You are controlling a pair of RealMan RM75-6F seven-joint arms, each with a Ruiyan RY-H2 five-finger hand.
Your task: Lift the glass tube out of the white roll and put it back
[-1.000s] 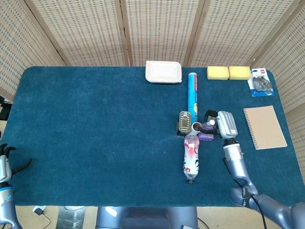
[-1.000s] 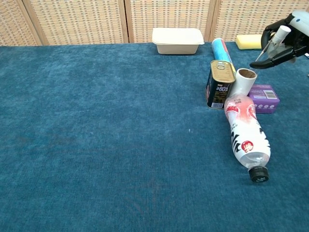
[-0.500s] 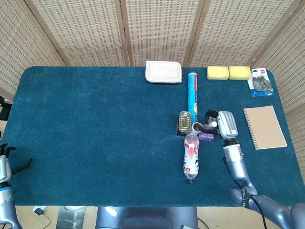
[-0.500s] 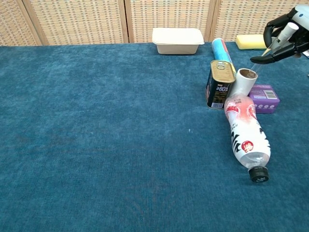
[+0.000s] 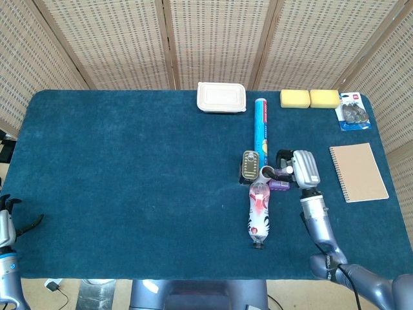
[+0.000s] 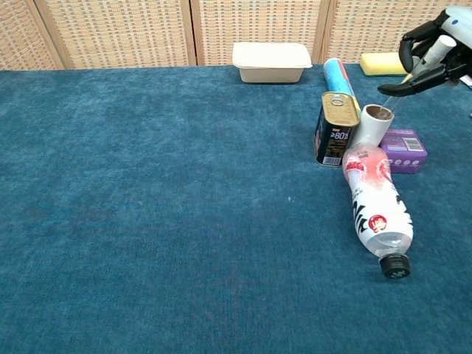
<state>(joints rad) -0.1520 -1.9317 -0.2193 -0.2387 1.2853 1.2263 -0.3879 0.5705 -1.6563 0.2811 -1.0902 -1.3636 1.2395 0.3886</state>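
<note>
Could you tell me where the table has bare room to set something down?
The blue cloth left of the tin can and plastic bottle, below the white container, is bare. It is crowded around the white roll, where the can, bottle, purple box and right hand cluster.

Glass tube (image 6: 389,106) — tip seemingly inside upright white roll (image 6: 371,126)

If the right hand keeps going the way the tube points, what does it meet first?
Probably the open top of the white roll: the right hand aims the glass tube down-left at it. Depth is uncertain.
</note>
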